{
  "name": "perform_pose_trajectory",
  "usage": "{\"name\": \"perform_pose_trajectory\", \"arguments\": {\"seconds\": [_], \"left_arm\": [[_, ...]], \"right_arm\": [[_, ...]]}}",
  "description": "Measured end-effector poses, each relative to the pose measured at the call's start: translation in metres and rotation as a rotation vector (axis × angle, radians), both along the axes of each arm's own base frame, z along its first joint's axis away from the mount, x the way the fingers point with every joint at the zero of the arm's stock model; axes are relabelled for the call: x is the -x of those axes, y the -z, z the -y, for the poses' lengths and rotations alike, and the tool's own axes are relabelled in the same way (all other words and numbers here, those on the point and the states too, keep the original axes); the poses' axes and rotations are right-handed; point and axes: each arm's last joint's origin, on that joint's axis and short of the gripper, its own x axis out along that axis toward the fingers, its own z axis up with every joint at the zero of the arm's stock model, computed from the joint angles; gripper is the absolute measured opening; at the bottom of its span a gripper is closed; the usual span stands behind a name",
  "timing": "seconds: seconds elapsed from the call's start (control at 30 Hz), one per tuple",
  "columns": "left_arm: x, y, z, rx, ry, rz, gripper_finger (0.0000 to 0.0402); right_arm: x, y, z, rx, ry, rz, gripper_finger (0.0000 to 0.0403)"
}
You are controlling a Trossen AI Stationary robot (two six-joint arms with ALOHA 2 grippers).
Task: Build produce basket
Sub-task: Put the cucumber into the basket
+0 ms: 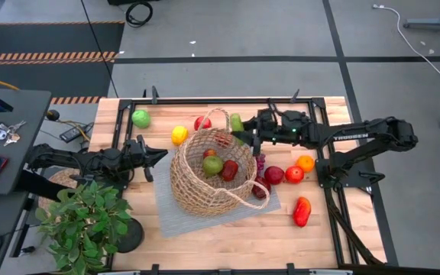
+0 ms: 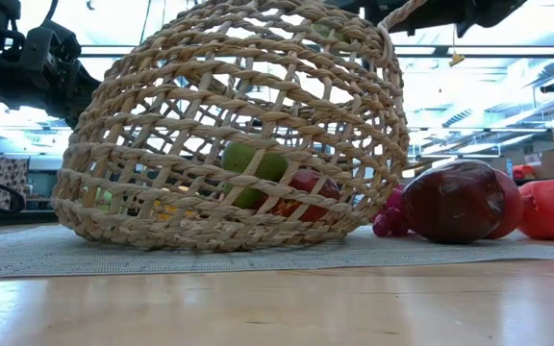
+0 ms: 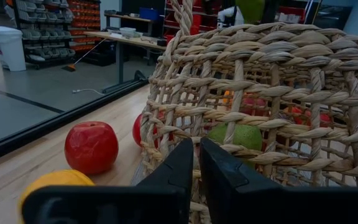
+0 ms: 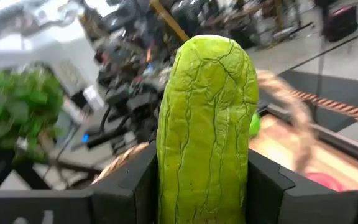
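Wooden table (image 2: pixel 277 308), grey mat (image 2: pixel 27 252), basket (image 2: pixel 229 135), right gripper (image 4: pixel 201 174) clasping green vegetable (image 4: pixel 207 124), left gripper (image 3: pixel 197 155) closed, empty.

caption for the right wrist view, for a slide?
Right tool gripping a wrinkled green vegetable upright between its fingers, the basket handle blurred behind.

High view: overhead, straight down, whole table (image 1: pixel 228 244) and both arms in frame. Low view: tabletop height, level, close to the basket (image 2: pixel 229 135), facing the room behind. Left wrist view: pressed close to the basket wall (image 3: pixel 278 93), which lies at 3 o'clock of that arm overhead. Right wrist view: filled by a green vegetable (image 4: pixel 207 124). All four views share the basket.
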Motion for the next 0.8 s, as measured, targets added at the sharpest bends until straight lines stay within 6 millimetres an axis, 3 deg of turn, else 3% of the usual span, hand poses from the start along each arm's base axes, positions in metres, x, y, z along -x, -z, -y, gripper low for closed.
{"name": "perform_pose_trajectory", "arguments": {"seconds": [0.23,0.8], "left_arm": [[0.0,0.0,0.0,0.0,0.0,0.0,0.0036],[0.0,0.0,0.0,0.0,0.0,0.0,0.0035]], "right_arm": [[-0.029,-0.005,-0.004,0.076,-0.043,-0.251,0.0184],[-0.09,0.005,-0.013,0.137,-0.211,-0.566,0.0187]]}}
